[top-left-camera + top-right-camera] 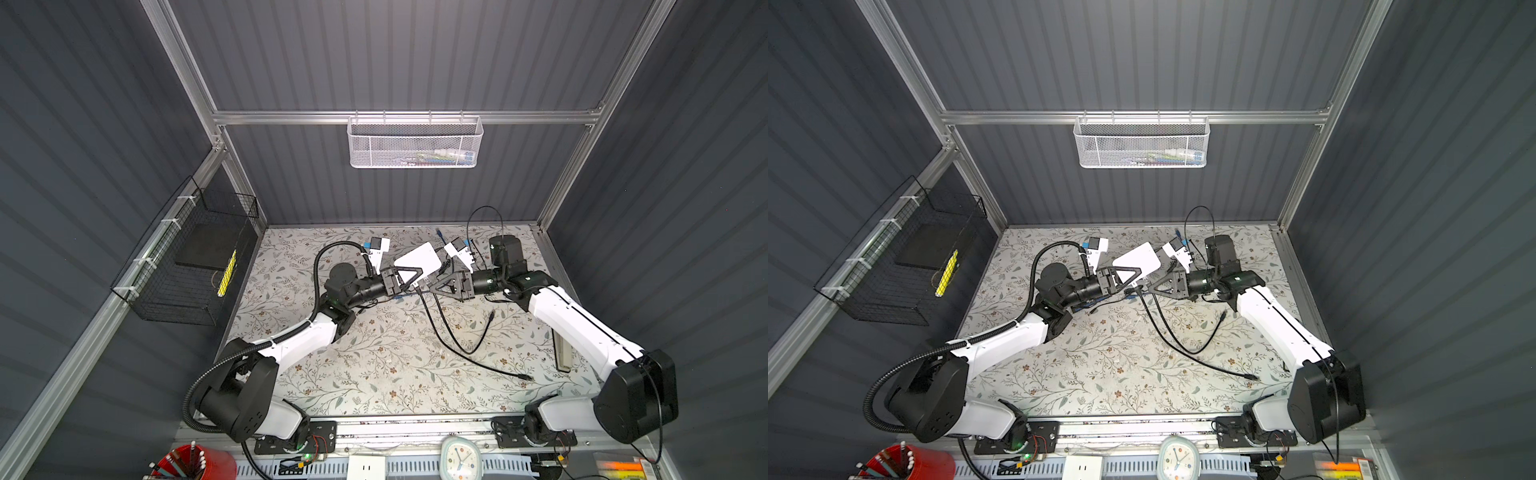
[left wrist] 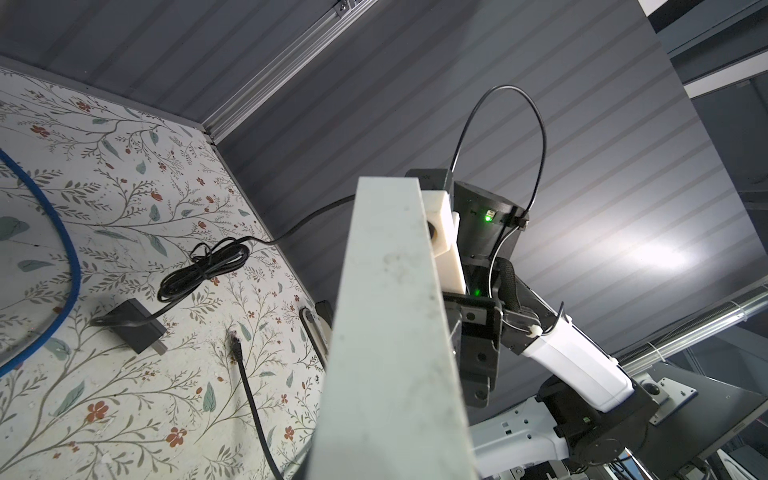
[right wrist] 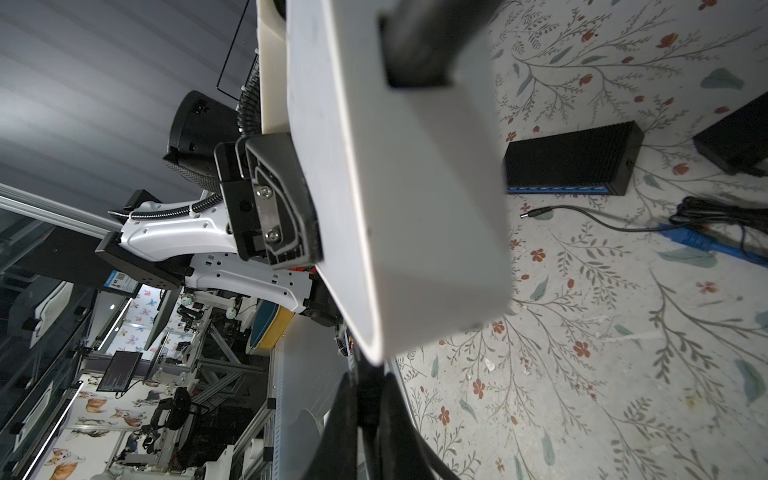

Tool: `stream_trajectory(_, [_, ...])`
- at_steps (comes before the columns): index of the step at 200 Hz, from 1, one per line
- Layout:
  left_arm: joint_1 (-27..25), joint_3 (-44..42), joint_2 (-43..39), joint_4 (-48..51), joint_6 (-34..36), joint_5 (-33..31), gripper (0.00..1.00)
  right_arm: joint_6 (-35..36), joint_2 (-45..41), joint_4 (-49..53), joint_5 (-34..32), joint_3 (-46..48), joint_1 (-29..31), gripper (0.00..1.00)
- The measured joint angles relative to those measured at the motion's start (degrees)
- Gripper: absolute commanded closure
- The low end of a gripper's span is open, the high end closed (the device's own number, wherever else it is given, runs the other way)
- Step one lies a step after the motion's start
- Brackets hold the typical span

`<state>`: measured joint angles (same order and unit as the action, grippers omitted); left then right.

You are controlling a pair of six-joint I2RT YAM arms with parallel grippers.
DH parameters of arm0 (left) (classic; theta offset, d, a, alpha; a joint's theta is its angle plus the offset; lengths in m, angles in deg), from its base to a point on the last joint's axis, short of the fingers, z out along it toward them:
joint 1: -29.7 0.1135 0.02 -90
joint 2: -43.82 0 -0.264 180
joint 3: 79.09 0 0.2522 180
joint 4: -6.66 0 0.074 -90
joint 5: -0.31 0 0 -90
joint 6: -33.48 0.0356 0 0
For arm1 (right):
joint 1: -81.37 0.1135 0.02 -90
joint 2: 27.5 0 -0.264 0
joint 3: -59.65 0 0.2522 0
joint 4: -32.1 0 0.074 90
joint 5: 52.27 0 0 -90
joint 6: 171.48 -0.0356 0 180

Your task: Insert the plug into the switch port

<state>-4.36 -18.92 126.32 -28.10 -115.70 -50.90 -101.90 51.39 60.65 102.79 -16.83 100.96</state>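
The smooth white switch (image 1: pixel 417 257) is pinched aloft at frame centre by the left tool (image 1: pixel 415 276), the right tool (image 1: pixel 433 286) is pressed together beside it on something indiscernible, and the slick casing could be twisted by the stiff black cable (image 1: pixel 471 353), whose plug (image 2: pixel 236 343) is seen on the floral tabletop (image 1: pixel 374 374).
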Motion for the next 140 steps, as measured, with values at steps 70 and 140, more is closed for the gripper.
stream_trajectory(70, [-0.13, 1.31, 0.00, 3.67, 2.93, -0.90, 1.00, -1.95, 0.46, -1.40, -0.55, -0.02, -0.17, 1.00])
stream_trajectory(140, [-1.86, 4.07, 2.45, 5.27, 3.98, -1.51, 1.00, -1.44, -1.09, -2.47, -4.02, 1.60, -0.94, 1.00])
